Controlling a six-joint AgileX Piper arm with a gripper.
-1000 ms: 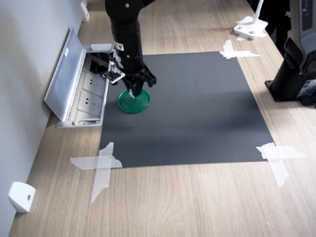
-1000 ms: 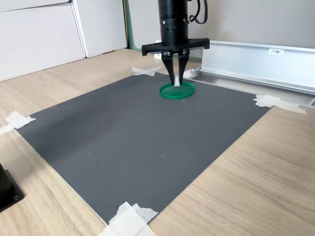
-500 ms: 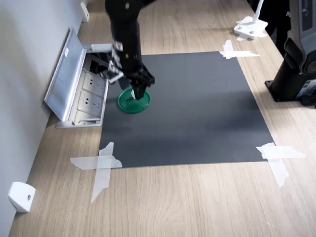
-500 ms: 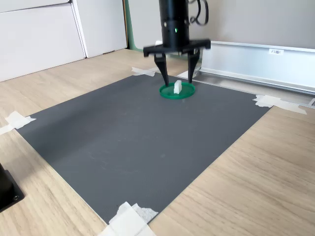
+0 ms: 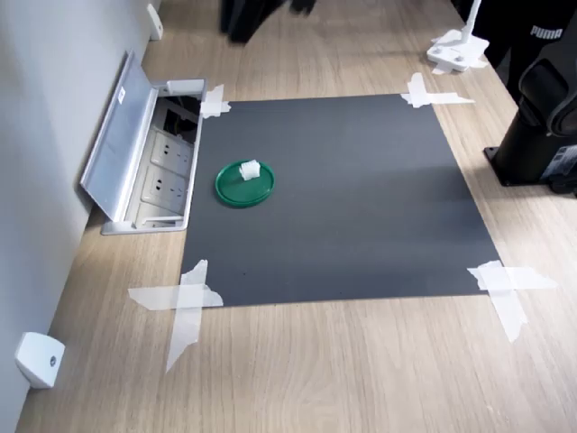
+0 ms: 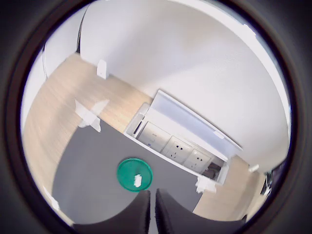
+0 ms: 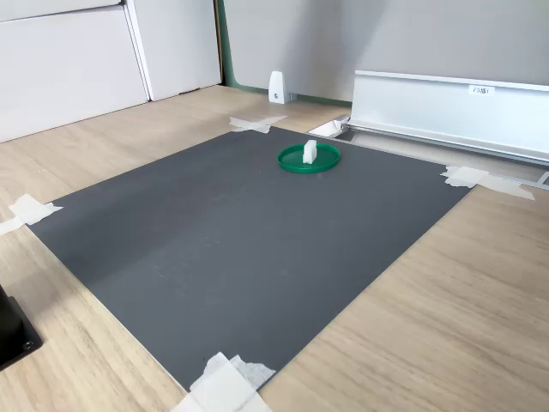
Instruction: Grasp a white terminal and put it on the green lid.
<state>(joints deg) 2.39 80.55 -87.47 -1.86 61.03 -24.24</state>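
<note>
**Terminal Resting on Lid; Placement Appears Complete**

The white terminal (image 5: 250,168) is sitting on the green lid (image 5: 236,191), inside the raised rim and toward the disc's 1 o'clock edge in the first exterior view. In the second exterior view the piece (image 7: 310,151) is standing upright near the middle of the lid (image 7: 294,163), and nothing is touching it. The lid is lying flat on the dark mat (image 5: 361,207), toward the mat's 10 o'clock corner in the first exterior view.

The end effector (image 6: 152,210) is showing in the wrist view and partly at the top edge of the first exterior view, well above the lid and apart from it. Its two fingers are lying almost together with a thin gap between them, and nothing is between them.

Judged from these positions, the grasp and the placement are done; nothing further appears to be outstanding beyond the arm clearing the area.

At the lid's 9 o'clock in the first exterior view, an open socket box (image 5: 160,176) is sitting in the tabletop (image 5: 361,361). Tape strips (image 5: 185,302) are holding the mat corners.

Writing: "PUMA" lettering (image 5: 545,33) is readable on dark clothing at the first exterior view's 2 o'clock. A small label (image 7: 482,88) on the box flap is too small to read.
</note>
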